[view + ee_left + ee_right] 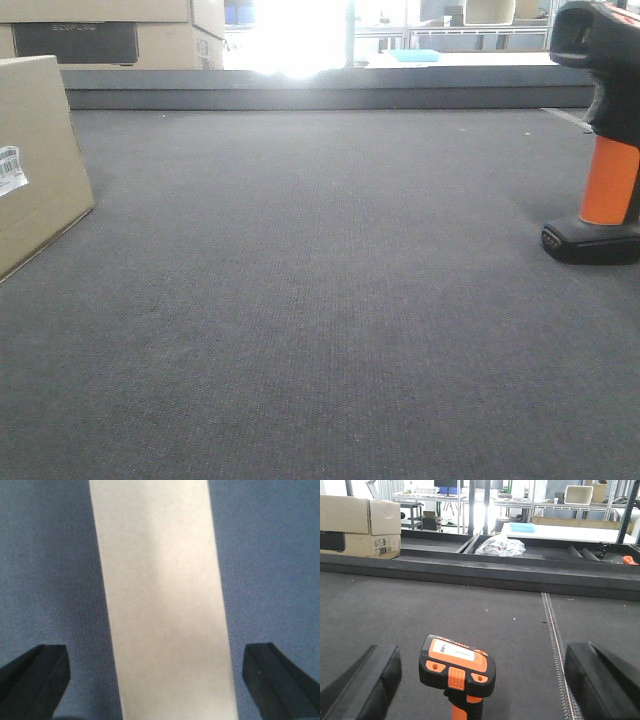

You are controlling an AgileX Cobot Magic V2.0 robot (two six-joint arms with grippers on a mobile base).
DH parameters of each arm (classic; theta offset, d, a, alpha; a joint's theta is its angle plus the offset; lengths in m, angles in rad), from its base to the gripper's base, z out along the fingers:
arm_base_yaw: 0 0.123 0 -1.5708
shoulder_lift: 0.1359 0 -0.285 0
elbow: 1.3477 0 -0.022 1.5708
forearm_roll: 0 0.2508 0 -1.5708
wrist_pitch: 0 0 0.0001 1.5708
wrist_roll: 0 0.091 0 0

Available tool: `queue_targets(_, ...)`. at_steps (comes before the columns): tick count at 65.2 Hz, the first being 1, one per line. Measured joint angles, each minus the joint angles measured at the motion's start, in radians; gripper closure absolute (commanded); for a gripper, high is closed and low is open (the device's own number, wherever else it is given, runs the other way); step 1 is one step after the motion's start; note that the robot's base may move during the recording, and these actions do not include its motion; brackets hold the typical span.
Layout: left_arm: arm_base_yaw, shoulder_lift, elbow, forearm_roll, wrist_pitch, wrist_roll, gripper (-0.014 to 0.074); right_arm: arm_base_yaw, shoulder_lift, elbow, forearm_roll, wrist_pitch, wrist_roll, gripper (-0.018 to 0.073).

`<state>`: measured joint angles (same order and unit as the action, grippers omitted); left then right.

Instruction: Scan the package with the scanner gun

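Dark grey felt-like tabletop, woven texture, fills the front view. Plain tan cardboard box sits on it at far left, cut by the frame edge, small white barcode label on the side facing the camera. Pistol-shaped scanner gun, black head, orange handle, stands upright at far right on its flat black foot. Box and scanner well apart, bare mat between. Pale stitched seam runs across the mat right of the scanner. Raised dark ledge borders the far edge.

Warehouse-style workshop: metal racks, cardboard boxes.
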<state>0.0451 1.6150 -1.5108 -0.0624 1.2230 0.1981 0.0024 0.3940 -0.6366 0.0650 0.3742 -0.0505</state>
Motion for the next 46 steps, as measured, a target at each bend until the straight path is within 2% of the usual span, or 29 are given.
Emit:
queue_targets(19, 0.0, 0.051, 0.003, -0.003, 0.0, 0.004, -0.0001, 0.0, 0.0, 0.0, 0.0, 0.0, 0.0, -0.0009)
queue_targets(26, 0.0, 0.063, 0.003, -0.003, 0.0, 0.006, 0.0061, 0.0, 0.0, 0.0, 0.0, 0.0, 0.0, -0.0009)
queue_targets(33, 0.0, 0.073, 0.003, -0.004, 0.0, 0.007, 0.0237, 0.0, 0.0, 0.0, 0.0, 0.0, 0.0, -0.0009)
queue_targets(46, 0.0, 0.075, 0.003, -0.006, 0.0, 0.009, 0.0709, 0.0, 0.0, 0.0, 0.0, 0.0, 0.0, -0.0009)
